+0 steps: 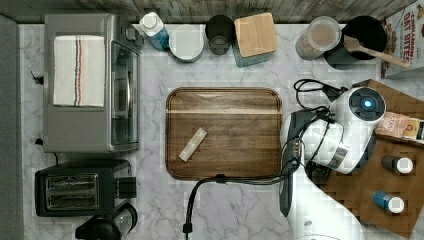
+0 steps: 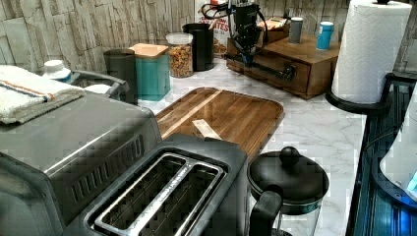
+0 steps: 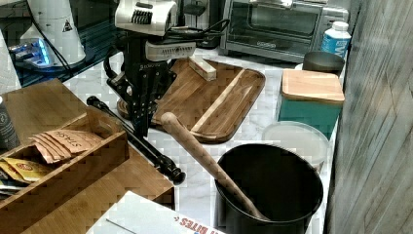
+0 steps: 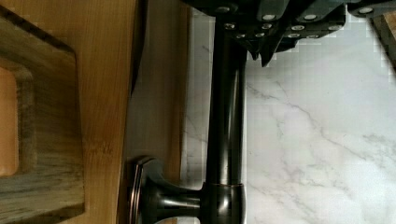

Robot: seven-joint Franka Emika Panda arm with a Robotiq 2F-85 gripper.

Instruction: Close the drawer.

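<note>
Pincer (image 3: 140,127) is set against the drawer's (image 2: 275,73) black handle bar (image 3: 141,141) for pushing; it is closed or nearly so.

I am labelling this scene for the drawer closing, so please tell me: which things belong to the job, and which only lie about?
Belong to the job: drawer, its black handle, tool.
Lying about: wooden tray, toaster, toaster oven, paper towel roll, teal canister.
</note>
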